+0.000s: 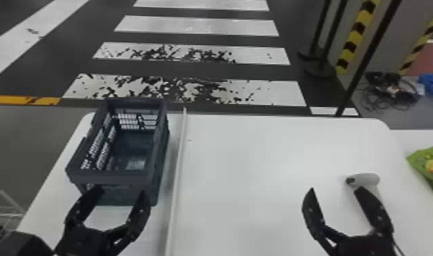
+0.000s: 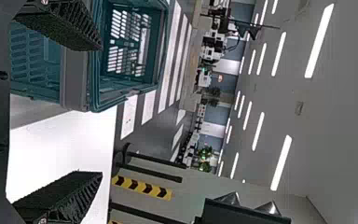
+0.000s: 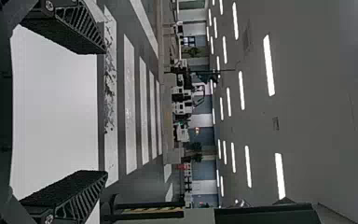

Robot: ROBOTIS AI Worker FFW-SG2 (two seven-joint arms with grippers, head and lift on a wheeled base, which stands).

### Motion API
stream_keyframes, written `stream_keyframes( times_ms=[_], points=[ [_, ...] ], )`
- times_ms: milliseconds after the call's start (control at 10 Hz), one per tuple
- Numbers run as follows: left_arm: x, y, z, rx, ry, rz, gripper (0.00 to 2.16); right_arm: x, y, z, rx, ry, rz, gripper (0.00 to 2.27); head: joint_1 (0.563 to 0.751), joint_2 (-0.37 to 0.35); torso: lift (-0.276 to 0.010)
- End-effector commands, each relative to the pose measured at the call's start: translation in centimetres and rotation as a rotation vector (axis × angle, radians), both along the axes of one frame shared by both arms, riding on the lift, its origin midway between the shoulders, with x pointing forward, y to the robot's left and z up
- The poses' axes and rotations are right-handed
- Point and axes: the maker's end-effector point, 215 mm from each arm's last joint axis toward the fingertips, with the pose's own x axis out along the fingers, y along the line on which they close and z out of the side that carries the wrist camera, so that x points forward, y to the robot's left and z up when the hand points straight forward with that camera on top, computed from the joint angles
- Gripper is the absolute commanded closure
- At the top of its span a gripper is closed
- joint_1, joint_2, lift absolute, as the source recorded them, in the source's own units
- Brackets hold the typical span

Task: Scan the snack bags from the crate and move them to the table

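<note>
Hovering, held the left claw (image 1: 122,191) wide open at the near end of the crate (image 1: 107,177), on the left of the white surface (image 1: 246,153). Spread the right claw (image 1: 335,190) wide just beside the scanner (image 1: 368,179), and had the green snack bag (image 1: 427,163) lying farther right.

Dark floor (image 1: 73,51), white-striped crosswalk (image 1: 198,26) on it. Left of crosswalk's near end: yellow floor line (image 1: 8,100). Right of crosswalk: black posts (image 1: 332,34), yellow-black hazard striping (image 1: 351,42), tangled cables (image 1: 394,89). Beyond crosswalk: green plants (image 2: 205,153), blue-grey wall panels (image 2: 216,114). High above crosswalk level: grey ceiling (image 2: 345,116), lit strip lights (image 2: 319,39).
</note>
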Motion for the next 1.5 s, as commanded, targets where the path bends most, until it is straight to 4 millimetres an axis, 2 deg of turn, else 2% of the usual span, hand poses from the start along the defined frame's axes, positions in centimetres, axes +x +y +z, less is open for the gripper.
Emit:
stream_keyframes(
  times_ms=[0,700,1400],
  points=[
    [0.0,0.0,-0.1,0.0,0.001,0.0,0.03,0.0,0.1,0.2,0.0,-0.009,0.001,0.07,0.695,-0.014,-0.095],
    [0.1,-0.3,-0.4,-0.004,0.006,-0.004,0.03,-0.7,0.2,1.4,0.016,-0.07,-0.018,0.08,0.695,-0.017,-0.095],
    [0.2,-0.6,-0.7,-0.002,0.008,-0.012,0.03,-0.6,0.4,0.4,0.011,-0.044,-0.014,0.08,0.695,-0.017,-0.095]
  ],
)
